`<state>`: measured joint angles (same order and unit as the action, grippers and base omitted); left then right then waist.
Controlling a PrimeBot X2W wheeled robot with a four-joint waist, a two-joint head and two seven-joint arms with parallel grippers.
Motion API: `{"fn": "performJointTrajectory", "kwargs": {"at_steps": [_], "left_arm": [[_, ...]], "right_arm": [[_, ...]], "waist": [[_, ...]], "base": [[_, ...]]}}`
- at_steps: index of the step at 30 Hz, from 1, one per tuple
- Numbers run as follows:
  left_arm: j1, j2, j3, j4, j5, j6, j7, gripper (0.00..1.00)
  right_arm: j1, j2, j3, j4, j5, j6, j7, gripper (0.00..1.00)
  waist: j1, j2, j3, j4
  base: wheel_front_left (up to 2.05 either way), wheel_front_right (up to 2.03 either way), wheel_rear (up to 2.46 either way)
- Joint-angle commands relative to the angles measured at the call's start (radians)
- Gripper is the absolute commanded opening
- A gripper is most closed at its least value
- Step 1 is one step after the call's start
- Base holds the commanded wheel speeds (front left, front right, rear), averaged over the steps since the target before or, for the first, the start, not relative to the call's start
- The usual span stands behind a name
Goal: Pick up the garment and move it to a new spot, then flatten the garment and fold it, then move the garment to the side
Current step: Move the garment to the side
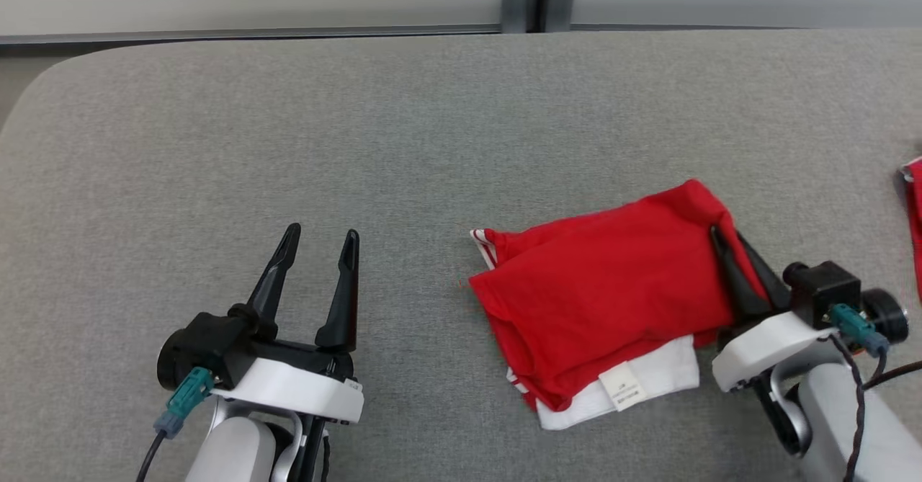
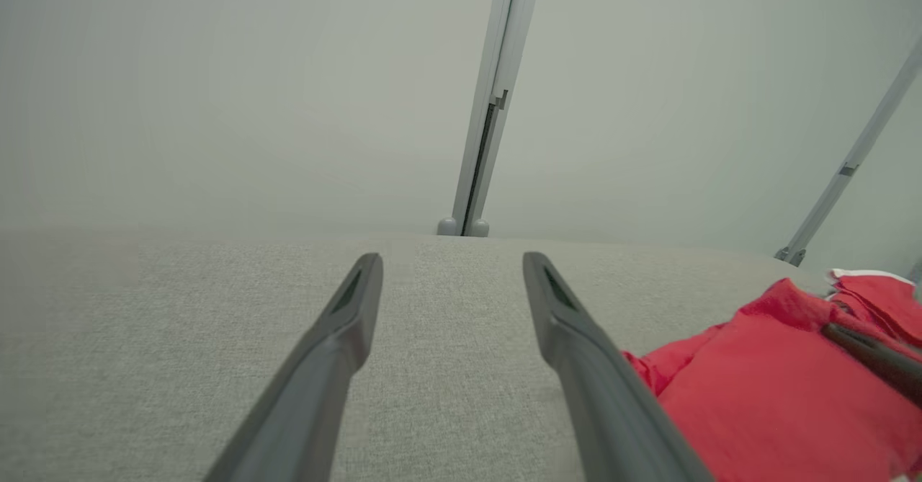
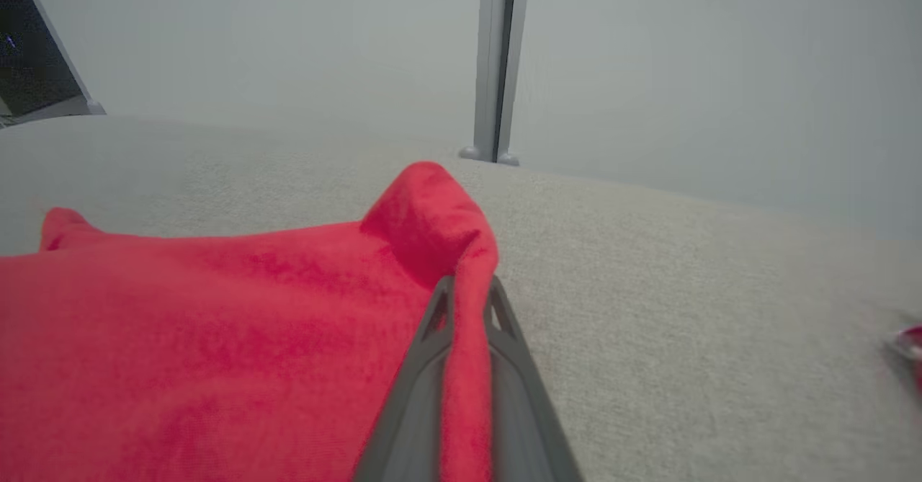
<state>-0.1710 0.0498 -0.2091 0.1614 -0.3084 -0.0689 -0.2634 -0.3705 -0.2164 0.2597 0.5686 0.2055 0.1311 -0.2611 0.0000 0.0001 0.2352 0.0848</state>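
Head view: garment (image 1: pixel 605 287) lies folded, right of centre on the grey surface (image 1: pixel 360 122). Its red top sits over a white layer (image 1: pixel 648 385), with a label (image 1: pixel 621 388) at the lower edge. Right hand (image 1: pixel 726 235) is clamped on a raised ridge of red cloth at the garment's right edge. Right wrist view confirms the cloth is pinched between the fingers (image 3: pixel 421 356). Left hand (image 1: pixel 322 232) is spread wide, holding nothing, over bare surface at lower left, well apart from the garment.

Judging by the fold, this is the move-aside step.

Risks:
- Pinch looks to be on the top red layer alone; can't tell if the white layer is caught. A lift or pull could peel the top off and open the fold.
- Single grip point at one edge: the left side would trail, drag on the textured surface, then bunch or rotate.
- Left hand isn't supporting, so nothing counters that.
- Another red item (image 1: pixel 915 222) sits at the frame's right edge. Sliding right could push into it or tangle the two.
- Thin ridge could slip out under a fast pull.
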Motion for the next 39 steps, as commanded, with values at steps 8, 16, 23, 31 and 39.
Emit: {"fn": "performJointTrajectory", "kwargs": {"at_steps": [8, 16, 23, 31, 39], "left_arm": [[-0.062, 0.003, 0.001, -0.038, 0.043, -0.008, -0.001, 1.0], [-0.123, 0.004, -0.018, -0.051, 0.083, -0.02, -0.001, 1.0], [-0.187, 0.003, -0.023, -0.036, 0.121, -0.037, -0.001, 1.0], [-0.235, 0.004, -0.023, -0.028, 0.146, -0.052, -0.001, 1.0], [-0.243, 0.004, -0.029, -0.022, 0.147, -0.057, 0.0, 1.0]], "right_arm": [[-0.145, -0.174, 0.039, -0.099, -0.081, -0.001, -0.005, 0.0], [-0.27, -0.304, 0.031, -0.061, -0.022, -0.001, -0.005, 0.0], [-0.394, -0.386, -0.031, 0.051, 0.066, -0.001, -0.005, 0.0], [-0.465, -0.469, -0.076, 0.114, 0.012, -0.001, -0.005, 0.0], [-0.451, -0.473, -0.163, 0.168, -0.056, -0.001, -0.003, 0.0]], "waist": [[0.0, -0.0001, 0.068, -0.156], [0.0, -0.0001, 0.138, -0.249], [0.0, -0.0001, 0.232, -0.289], [0.0, -0.0001, 0.319, -0.289], [0.0, -0.0001, 0.349, -0.275]], "base": [[0.0, 0.0, 0.0], [0.0, 0.0, 0.0], [0.0, 0.0, 0.0], [0.0, 0.0, 0.0], [0.0, 0.0, 0.0]]}}
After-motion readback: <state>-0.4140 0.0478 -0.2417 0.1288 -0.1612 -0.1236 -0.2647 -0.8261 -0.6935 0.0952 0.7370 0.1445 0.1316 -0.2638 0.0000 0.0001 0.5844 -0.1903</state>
